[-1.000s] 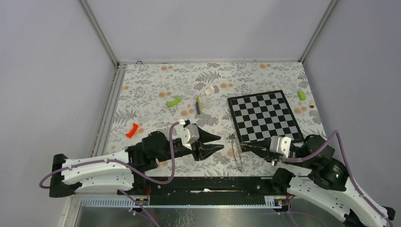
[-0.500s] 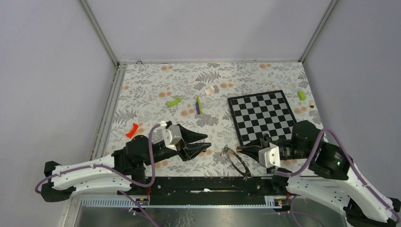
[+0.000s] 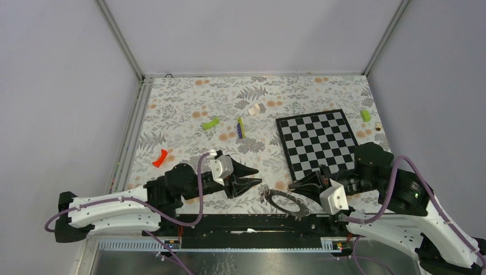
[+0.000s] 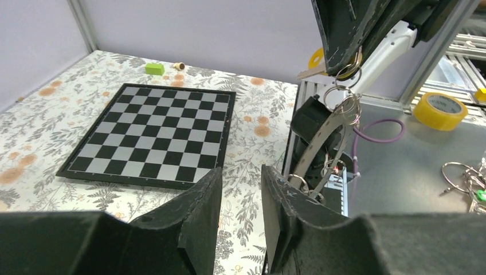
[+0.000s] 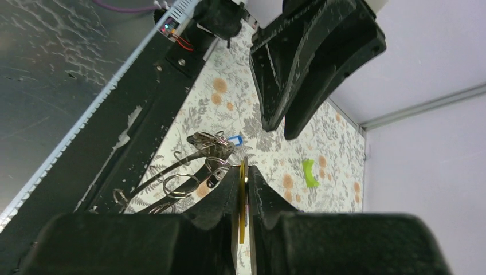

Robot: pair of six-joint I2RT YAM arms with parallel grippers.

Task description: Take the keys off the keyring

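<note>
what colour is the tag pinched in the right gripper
Yellow. The tag shows best in the right wrist view, edge-on in the right gripper.

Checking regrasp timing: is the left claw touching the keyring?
Apart. The right wrist view shows floral tabletop between the left claw and the keyring; the top view agrees.

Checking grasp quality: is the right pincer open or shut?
Shut: the right pincer clamps a yellow key tag; the keyring hangs from it.
</note>
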